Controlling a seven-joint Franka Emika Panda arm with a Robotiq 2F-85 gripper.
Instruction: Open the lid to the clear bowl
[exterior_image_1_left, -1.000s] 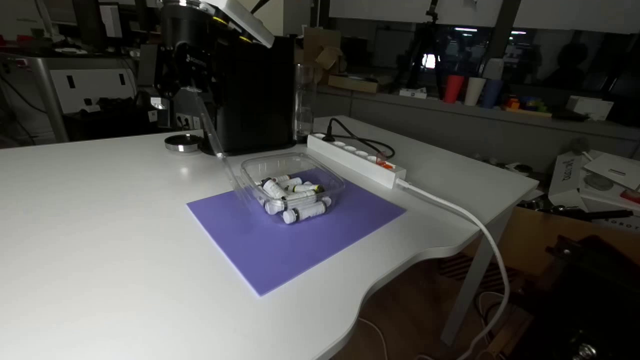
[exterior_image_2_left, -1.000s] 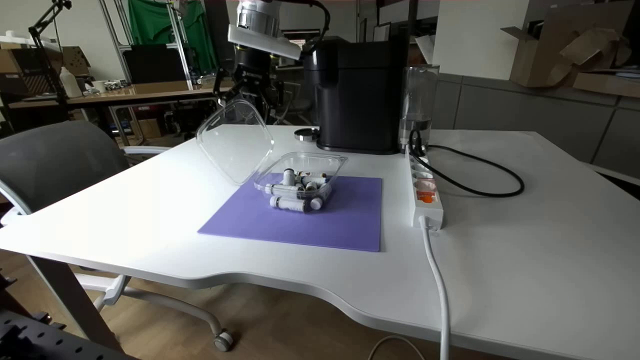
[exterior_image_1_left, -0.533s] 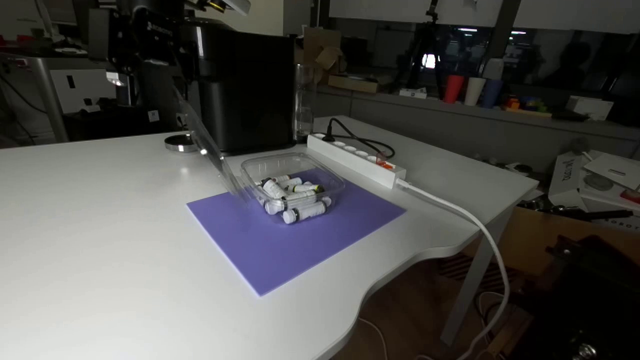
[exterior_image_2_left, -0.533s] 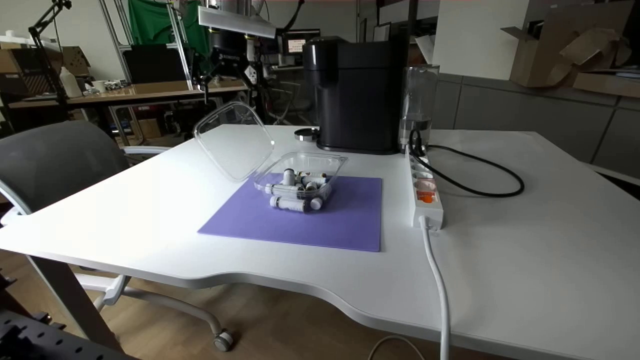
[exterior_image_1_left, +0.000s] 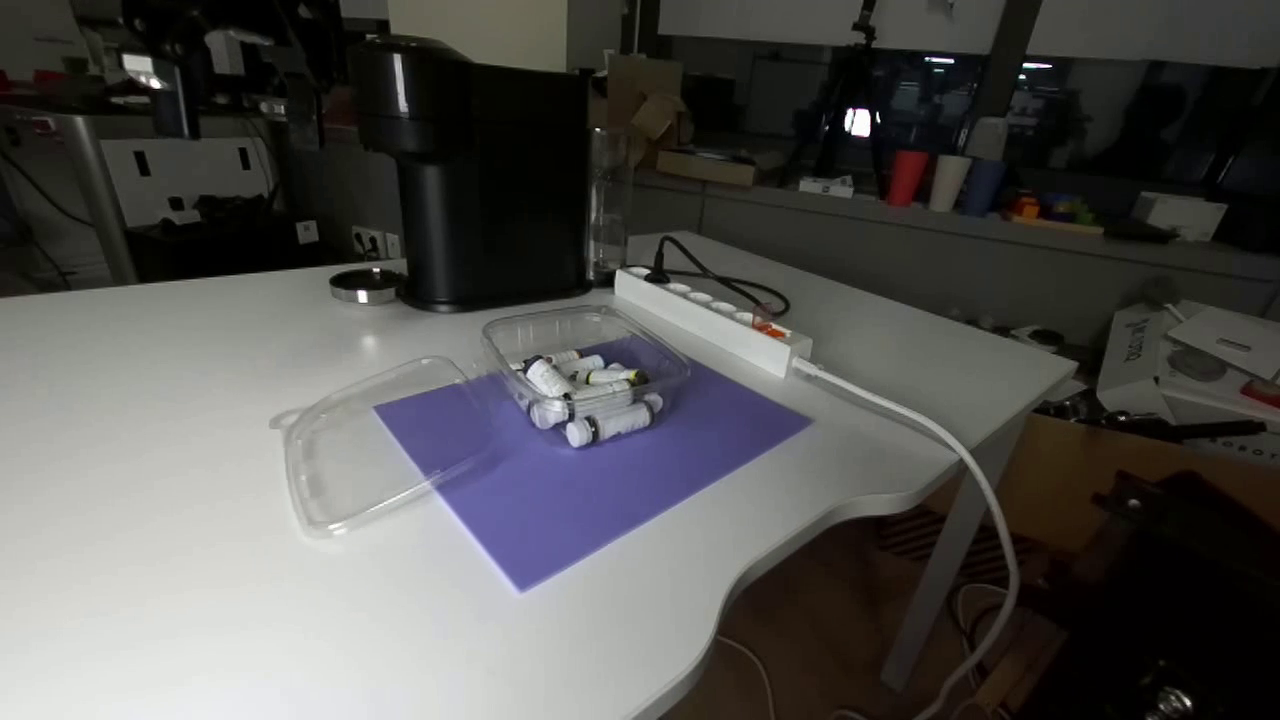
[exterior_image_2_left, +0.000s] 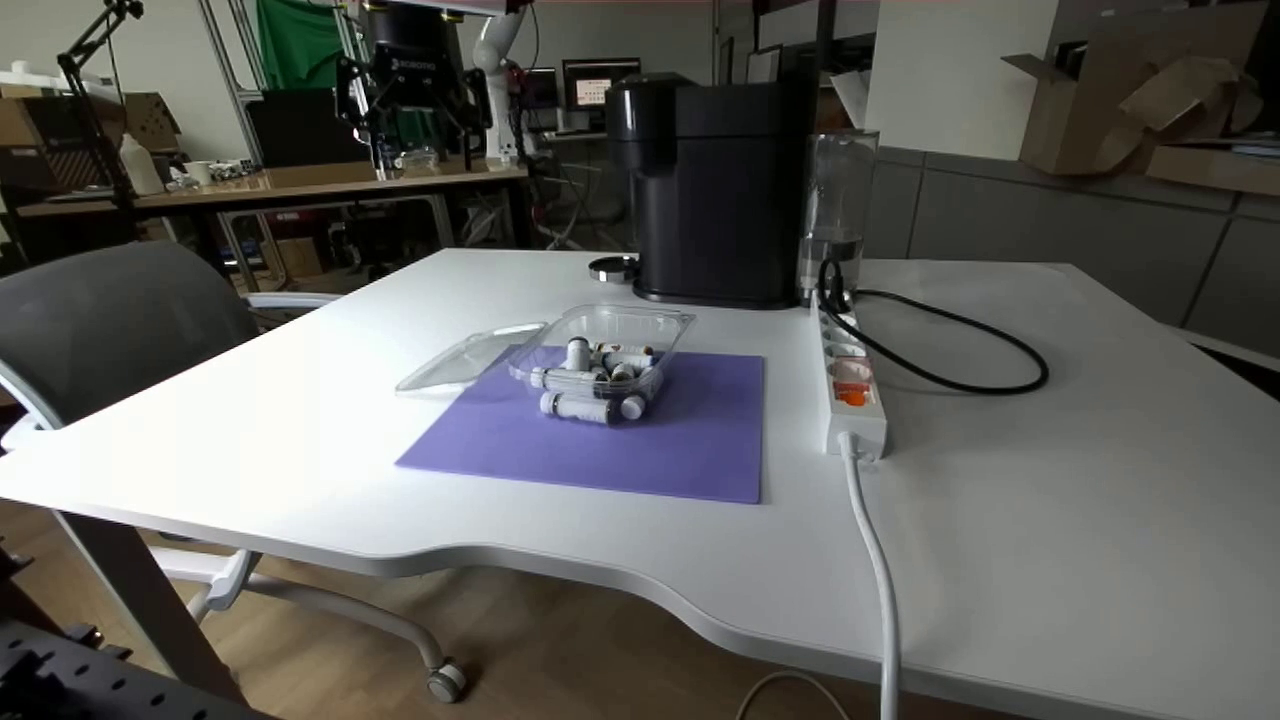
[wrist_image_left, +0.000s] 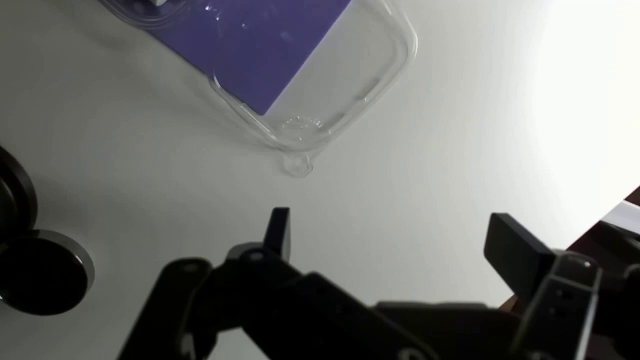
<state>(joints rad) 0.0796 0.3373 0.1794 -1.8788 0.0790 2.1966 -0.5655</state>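
Lid (exterior_image_1_left: 372, 448), one, is lying beside the uncovered clear bowl (exterior_image_1_left: 562, 324), overlapping purple mat (exterior_image_1_left: 560, 510) and tabletop (exterior_image_1_left: 180, 560) (presumably leaving white cylinders (exterior_image_1_left: 548, 378) accessible). Gripper (wrist_image_left: 390, 227), one, is hanging well apart, spread wide, holding nothing.

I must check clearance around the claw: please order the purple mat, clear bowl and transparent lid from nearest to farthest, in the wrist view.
1. Transparent lid: upper middle, closest to the claw.
2. Purple mat: upper left, partly seen through the lid.
3. Clear bowl: top left, partly cut off.
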